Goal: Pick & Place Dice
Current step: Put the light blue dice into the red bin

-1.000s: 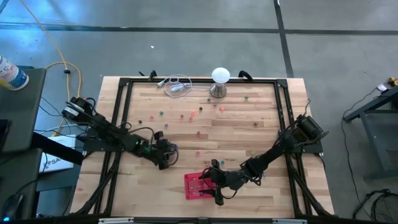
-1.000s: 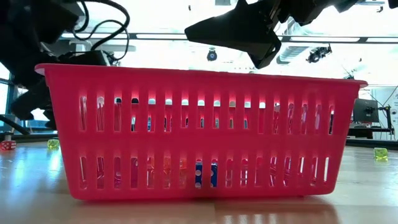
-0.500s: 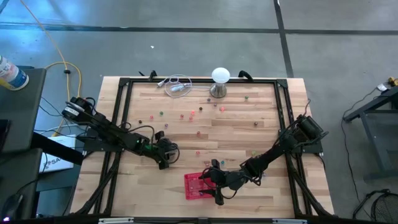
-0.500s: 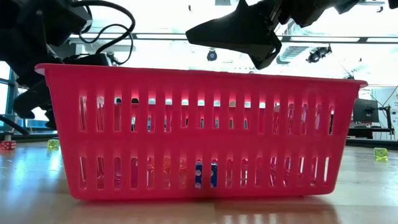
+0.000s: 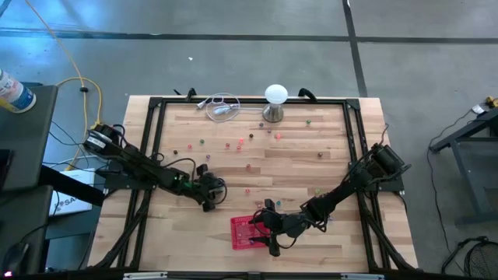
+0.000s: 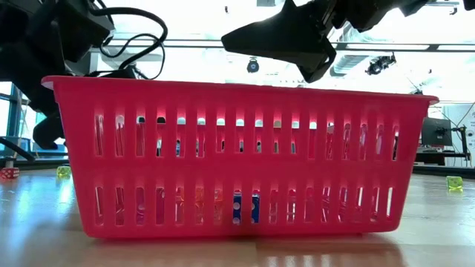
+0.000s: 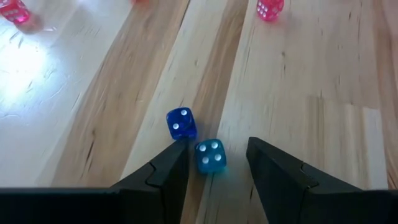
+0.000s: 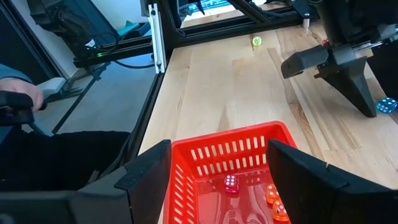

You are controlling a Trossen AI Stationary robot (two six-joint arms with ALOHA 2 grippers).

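Observation:
Small dice lie scattered on the wooden table (image 5: 311, 167), red and pink ones (image 5: 241, 144) toward the far side. My left gripper (image 7: 214, 163) is open, low over the table left of the red basket (image 5: 247, 232). A light blue die (image 7: 211, 156) lies on the wood between its fingers, close to one finger. A dark blue die (image 7: 181, 123) sits just beyond the tips. My right gripper (image 8: 227, 180) hangs open above the basket (image 8: 230, 149), which holds a red die (image 8: 231, 183) and orange dice (image 8: 273, 199).
A white ball-topped metal stand (image 5: 275, 97) and a coiled cable (image 5: 222, 105) sit at the far edge. A black frame (image 5: 156, 140) rims the table. In the low view the basket (image 6: 237, 156) fills the front, with a red die (image 6: 9, 173) and green dice (image 6: 454, 184) beyond.
My left gripper has sunk a little toward the table and edged toward the basket, still open. My right gripper and the basket have kept still.

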